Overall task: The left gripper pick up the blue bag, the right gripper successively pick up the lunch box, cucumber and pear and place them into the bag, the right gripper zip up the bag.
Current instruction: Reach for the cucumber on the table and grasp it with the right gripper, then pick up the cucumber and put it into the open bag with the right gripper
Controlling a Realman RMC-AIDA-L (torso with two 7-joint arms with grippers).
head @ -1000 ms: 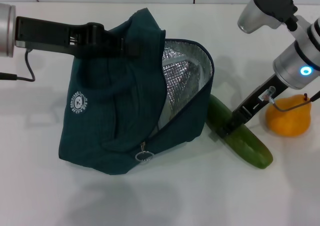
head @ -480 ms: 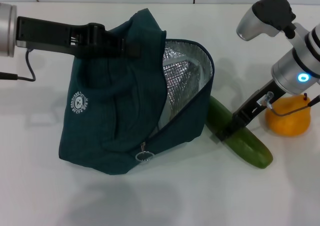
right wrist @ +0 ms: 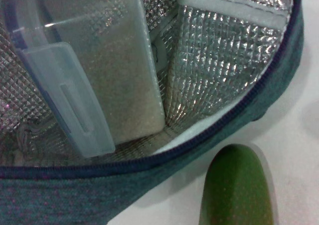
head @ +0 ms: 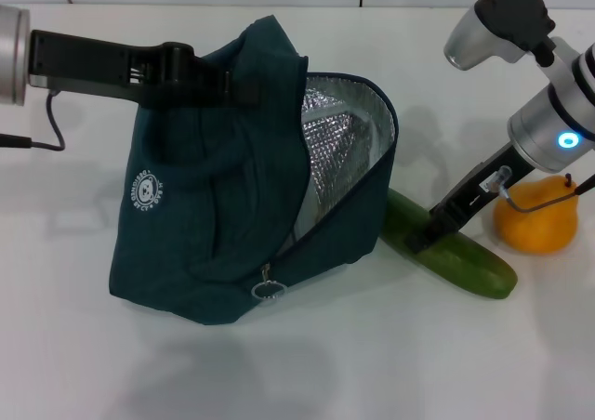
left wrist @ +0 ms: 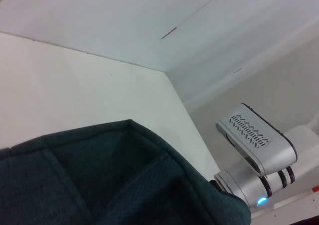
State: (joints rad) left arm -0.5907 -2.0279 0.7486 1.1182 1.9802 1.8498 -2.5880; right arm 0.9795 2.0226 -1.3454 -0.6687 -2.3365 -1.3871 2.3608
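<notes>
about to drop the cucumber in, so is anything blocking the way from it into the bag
Nothing visible blocks it. The blue bag gapes toward the cucumber, held up by the left gripper. The lunch box inside leaves foil-lined space beside it.

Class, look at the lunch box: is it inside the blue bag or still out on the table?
Inside. The right wrist view shows the lunch box resting against the silver lining of the open blue bag, while the cucumber lies outside on the table.

lunch box inside blue bag, cucumber right of bag, pear farther right
</notes>
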